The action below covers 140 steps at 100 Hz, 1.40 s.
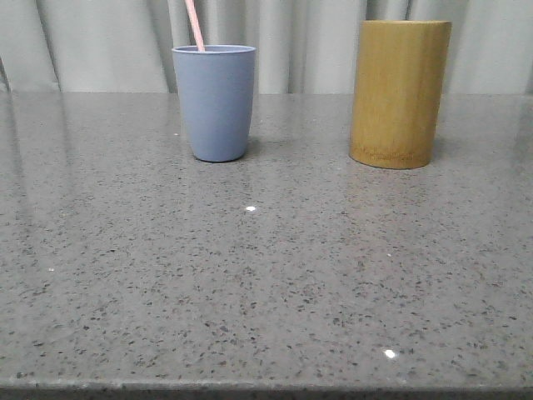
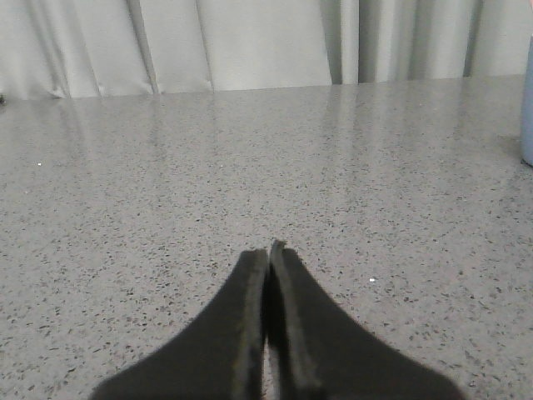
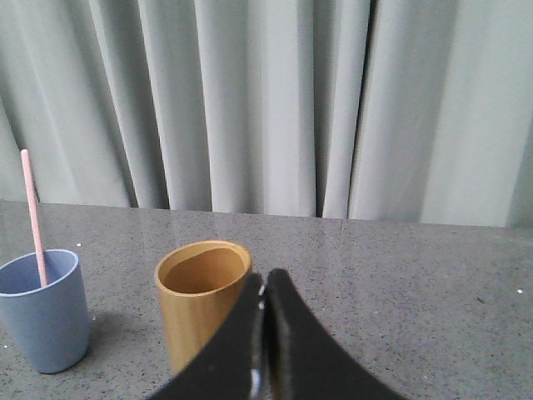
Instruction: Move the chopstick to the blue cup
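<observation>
The blue cup (image 1: 214,102) stands at the back left of the table, with a pale pink chopstick (image 1: 194,25) leaning out of it. Both also show in the right wrist view: the cup (image 3: 42,311) and the chopstick (image 3: 32,218). My left gripper (image 2: 268,250) is shut and empty, low over bare table, with the cup's edge (image 2: 527,117) far to its right. My right gripper (image 3: 264,279) is shut and empty, raised in front of the bamboo holder (image 3: 202,302), whose inside looks empty. Neither gripper shows in the front view.
The tan bamboo cylinder holder (image 1: 399,93) stands at the back right, about a cup's width and a half from the blue cup. A grey curtain (image 1: 308,42) hangs behind the speckled grey table (image 1: 266,275). The table's front edge (image 1: 266,388) runs along the bottom of the front view.
</observation>
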Each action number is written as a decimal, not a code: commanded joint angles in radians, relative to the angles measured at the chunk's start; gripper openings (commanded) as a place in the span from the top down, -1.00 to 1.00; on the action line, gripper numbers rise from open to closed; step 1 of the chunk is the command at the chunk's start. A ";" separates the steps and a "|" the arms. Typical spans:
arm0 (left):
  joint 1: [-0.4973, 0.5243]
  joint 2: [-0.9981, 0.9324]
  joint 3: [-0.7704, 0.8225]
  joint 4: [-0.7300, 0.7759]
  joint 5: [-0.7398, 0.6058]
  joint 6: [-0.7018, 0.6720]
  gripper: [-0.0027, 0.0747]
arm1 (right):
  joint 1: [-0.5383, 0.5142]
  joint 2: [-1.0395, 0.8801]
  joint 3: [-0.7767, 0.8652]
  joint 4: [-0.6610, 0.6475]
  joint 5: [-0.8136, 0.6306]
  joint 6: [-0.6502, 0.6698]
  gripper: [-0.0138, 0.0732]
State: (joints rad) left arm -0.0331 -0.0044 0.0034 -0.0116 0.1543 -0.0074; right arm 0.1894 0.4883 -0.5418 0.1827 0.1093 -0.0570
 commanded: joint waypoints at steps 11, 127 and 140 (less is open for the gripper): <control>0.002 -0.036 0.007 -0.010 -0.078 -0.008 0.98 | -0.004 0.004 -0.028 -0.007 -0.070 -0.007 0.82; 0.002 -0.034 0.007 -0.010 -0.076 -0.008 0.98 | -0.222 -0.520 0.571 -0.171 -0.151 0.151 0.82; 0.002 -0.034 0.007 -0.010 -0.074 -0.008 0.98 | -0.222 -0.520 0.571 -0.171 -0.149 0.151 0.82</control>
State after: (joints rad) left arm -0.0331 -0.0044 0.0034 -0.0116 0.1582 -0.0074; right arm -0.0269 -0.0098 0.0284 0.0250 0.0252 0.0892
